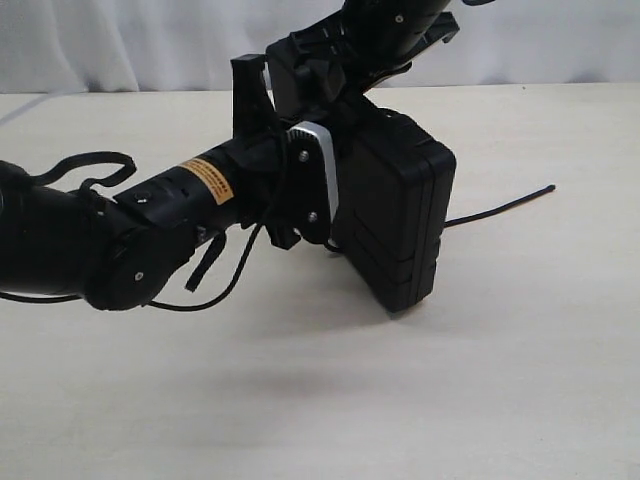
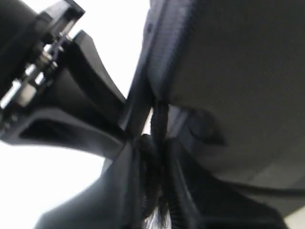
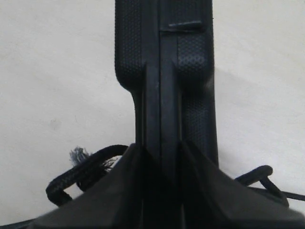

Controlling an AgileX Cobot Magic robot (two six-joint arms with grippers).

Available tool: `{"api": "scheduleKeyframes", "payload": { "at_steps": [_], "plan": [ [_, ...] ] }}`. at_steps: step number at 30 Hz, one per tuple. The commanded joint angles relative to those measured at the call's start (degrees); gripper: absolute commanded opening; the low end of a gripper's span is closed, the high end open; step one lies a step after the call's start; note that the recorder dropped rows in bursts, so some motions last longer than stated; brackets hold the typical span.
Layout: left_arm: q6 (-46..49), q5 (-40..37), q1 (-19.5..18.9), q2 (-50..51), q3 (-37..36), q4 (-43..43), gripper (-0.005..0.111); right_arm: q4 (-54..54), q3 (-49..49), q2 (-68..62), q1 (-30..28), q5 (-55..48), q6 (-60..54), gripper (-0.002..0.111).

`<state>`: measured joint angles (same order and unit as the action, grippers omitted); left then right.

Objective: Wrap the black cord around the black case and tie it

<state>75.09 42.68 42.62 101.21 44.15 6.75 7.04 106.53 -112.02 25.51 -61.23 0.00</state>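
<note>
Black and boxy, the black case [image 1: 395, 215] is hanging in the air above the pale table [image 1: 520, 390], standing up tall and not touching the top. The right gripper [image 3: 161, 157] is reaching down from above and is squeezing the thin edge of the case between its two fingers, holding it tight. The left gripper [image 2: 153, 152] is reaching in from the side, right up against the case. Its two fingers are pinching together on the black cord [image 2: 160, 119], which is running up between them toward the case. In the outside view, one part of the cord is lying on the table, trailing away from behind the case toward the right side. In the right wrist view, the fuzzy frayed end [image 3: 78, 155] of the cord is showing just beside the right gripper's fingers, next to a bent loop of cord. I cannot tell how far the cord is going around the case, because the arms and the case are hiding that part
</note>
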Motion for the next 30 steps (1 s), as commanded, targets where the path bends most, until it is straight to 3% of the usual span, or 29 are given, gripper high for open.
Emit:
{"api": "scheduleKeyframes", "payload": {
  "at_steps": [1,10,12,13,16,18,21,26,30],
  "plan": [
    [-2.1,-3.1,0.1,0.1,3.3,-0.3,0.0,-0.2,-0.3,-0.6,-0.1,0.8,-0.8,0.004],
    [-3.1,-20.0,0.0,0.1,8.8,0.0,0.0,-0.2,-0.3,-0.6,-0.1,0.7,-0.8,0.004],
    [-3.1,-20.0,0.0,0.1,8.8,1.9,0.003,-0.2,-0.3,-0.6,-0.1,0.6,-0.8,0.004],
    [-3.1,-19.9,0.0,0.1,8.8,1.9,0.009,-0.2,-0.3,-0.6,-0.1,0.5,-0.8,0.004],
    [-3.1,-18.2,0.0,0.1,8.8,1.9,0.047,-0.2,-0.3,-0.6,-0.1,0.5,-0.8,0.004],
    [-3.1,-15.3,0.0,0.1,8.8,4.2,0.064,-0.2,-0.3,-0.6,-0.1,0.5,-0.8,0.004],
    [-3.0,-14.5,0.0,-0.8,8.7,13.8,0.066,-0.4,-0.3,-0.6,-0.1,0.5,-0.9,0.004],
    [5.2,-16.4,0.0,-1.7,8.6,30.3,0.066,-0.4,-0.3,-0.6,-0.1,0.5,-0.9,0.004],
    [5.5,-20.0,0.0,-1.7,8.6,30.3,0.066,-0.4,-0.3,-0.6,-0.1,0.5,-0.9,0.004]
  ]
}}
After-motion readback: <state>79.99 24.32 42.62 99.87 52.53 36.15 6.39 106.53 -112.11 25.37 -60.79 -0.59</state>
